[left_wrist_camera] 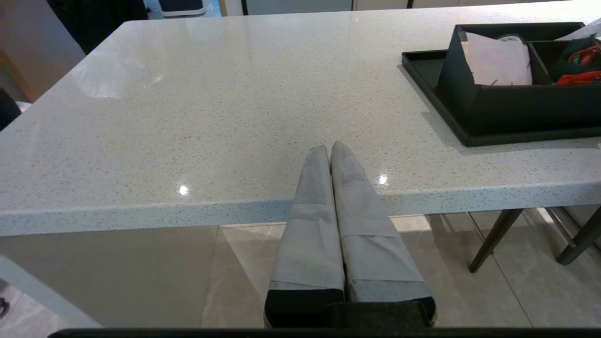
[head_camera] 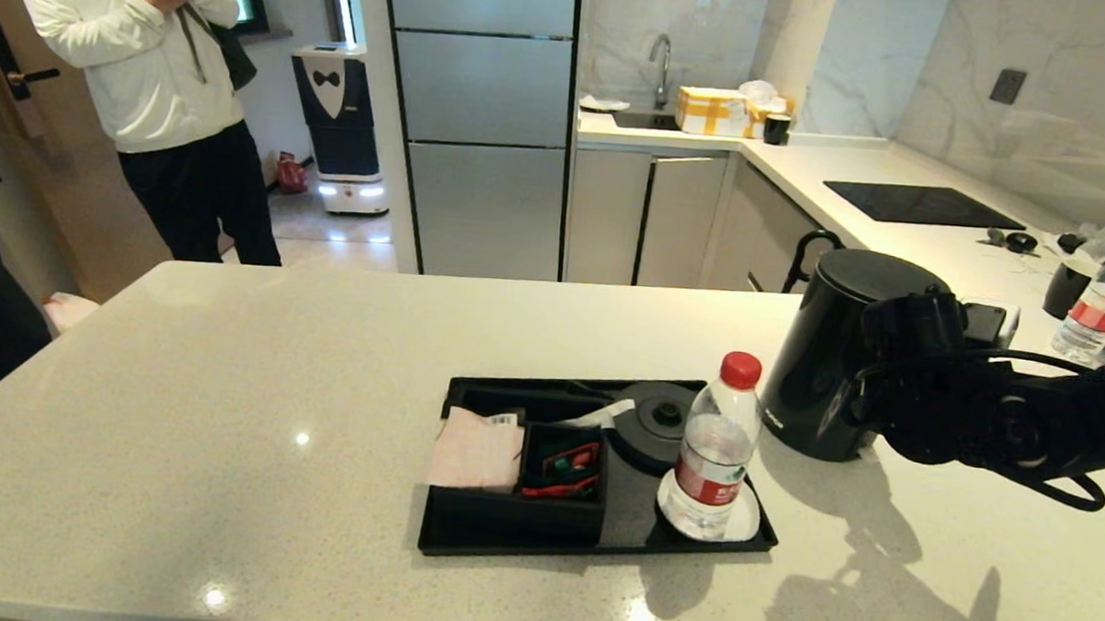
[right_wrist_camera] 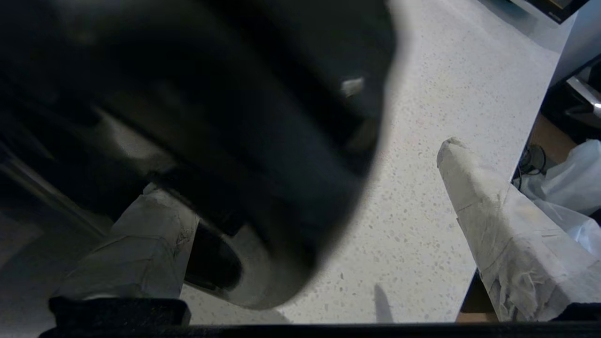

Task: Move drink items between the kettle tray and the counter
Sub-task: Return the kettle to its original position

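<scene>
The black kettle (head_camera: 823, 364) stands on the off-white counter (head_camera: 257, 375), just right of the black tray (head_camera: 592, 544) and off its round base (head_camera: 658, 420). My right gripper (right_wrist_camera: 303, 169) is open at the kettle's right side. The kettle (right_wrist_camera: 211, 117) fills the space by one finger (right_wrist_camera: 141, 244), and the other finger (right_wrist_camera: 493, 225) stands well clear of it. A pale pink sachet (head_camera: 475, 449) lies in a tray compartment and also shows in the left wrist view (left_wrist_camera: 497, 63). My left gripper (left_wrist_camera: 328, 150) is shut and empty at the counter's front edge.
A water bottle (head_camera: 715, 450) stands on the tray's white coaster (head_camera: 744, 522). Red and green packets (head_camera: 564, 462) fill the compartment beside the sachet. Another bottle (head_camera: 1104, 299) and a black cup (head_camera: 1065, 285) stand at the back right. A person (head_camera: 154, 66) stands beyond the counter.
</scene>
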